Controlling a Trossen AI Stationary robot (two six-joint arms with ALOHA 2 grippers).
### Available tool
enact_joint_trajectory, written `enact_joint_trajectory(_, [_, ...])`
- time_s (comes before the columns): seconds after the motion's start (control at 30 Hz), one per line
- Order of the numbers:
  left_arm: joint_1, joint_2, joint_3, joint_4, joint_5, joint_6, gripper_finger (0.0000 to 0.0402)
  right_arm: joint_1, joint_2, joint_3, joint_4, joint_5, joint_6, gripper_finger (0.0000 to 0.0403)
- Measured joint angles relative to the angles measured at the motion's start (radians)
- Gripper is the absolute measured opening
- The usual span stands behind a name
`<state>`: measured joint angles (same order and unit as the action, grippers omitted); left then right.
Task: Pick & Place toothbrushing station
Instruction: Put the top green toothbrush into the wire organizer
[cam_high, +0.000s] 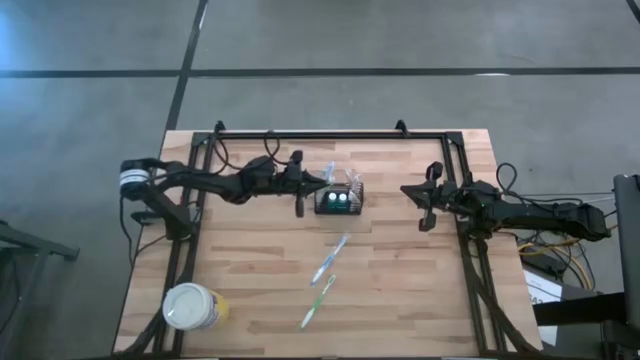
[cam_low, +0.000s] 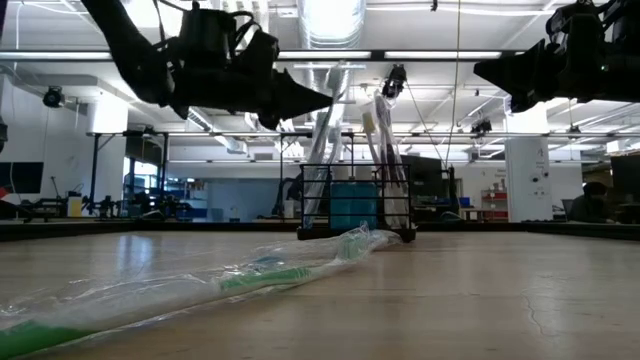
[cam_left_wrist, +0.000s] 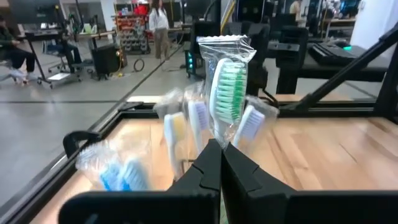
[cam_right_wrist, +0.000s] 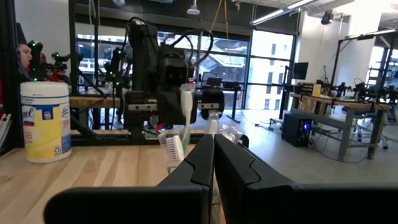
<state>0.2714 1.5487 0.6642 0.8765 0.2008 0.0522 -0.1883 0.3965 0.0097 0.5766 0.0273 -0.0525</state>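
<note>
Black caddy (cam_high: 340, 200) sits just off left hand (cam_high: 300, 196), fingers together, holding a wrapped toothbrush; right hand (cam_high: 424, 205), also together, waits well apart beyond caddy's other side.

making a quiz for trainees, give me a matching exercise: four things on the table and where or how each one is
Things:
1. caddy
2. yellow tub
3. left hand
4. right hand

Places or states:
A. near the table's front left corner
B. shut, right beside the caddy
C. mid-table, with wrapped toothbrushes standing in it
D. shut, well off to the caddy's right

Pairs: 1-C, 2-A, 3-B, 4-D
</note>
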Motion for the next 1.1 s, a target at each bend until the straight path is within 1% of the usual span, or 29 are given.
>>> enact_joint_trajectory(0.13, [0.0, 0.029, -0.024, 0.092, 0.0, -0.01, 0.0, 0.0, 0.0, 0.0, 0.001, 0.0, 0.0, 0.0008])
enact_joint_trajectory(0.23, [0.0, 0.058, -0.026, 0.115, 0.0, -0.021, 0.0, 0.0, 0.0, 0.0, 0.001, 0.0, 0.0, 0.0008])
enact_joint_trajectory(0.6, [0.0, 0.226, -0.026, 0.274, -0.002, -0.083, 0.0, 0.0, 0.0, 0.0, 0.001, 0.0, 0.0, 0.0008])
enact_joint_trajectory(0.73, [0.0, 0.263, -0.027, 0.329, -0.001, -0.087, 0.0, 0.0, 0.0, 0.0, 0.001, 0.0, 0.0, 0.0008])
enact_joint_trajectory(0.9, [0.0, 0.265, -0.028, 0.334, -0.002, -0.091, 0.0001, 0.0, 0.0, 0.0, 0.0, 0.0, 0.0, 0.0008])
enact_joint_trajectory(1.1, [0.0, 0.225, -0.032, 0.308, -0.003, -0.089, 0.0017, 0.0, 0.0, 0.0, -0.002, 0.0, 0.0, 0.0008])
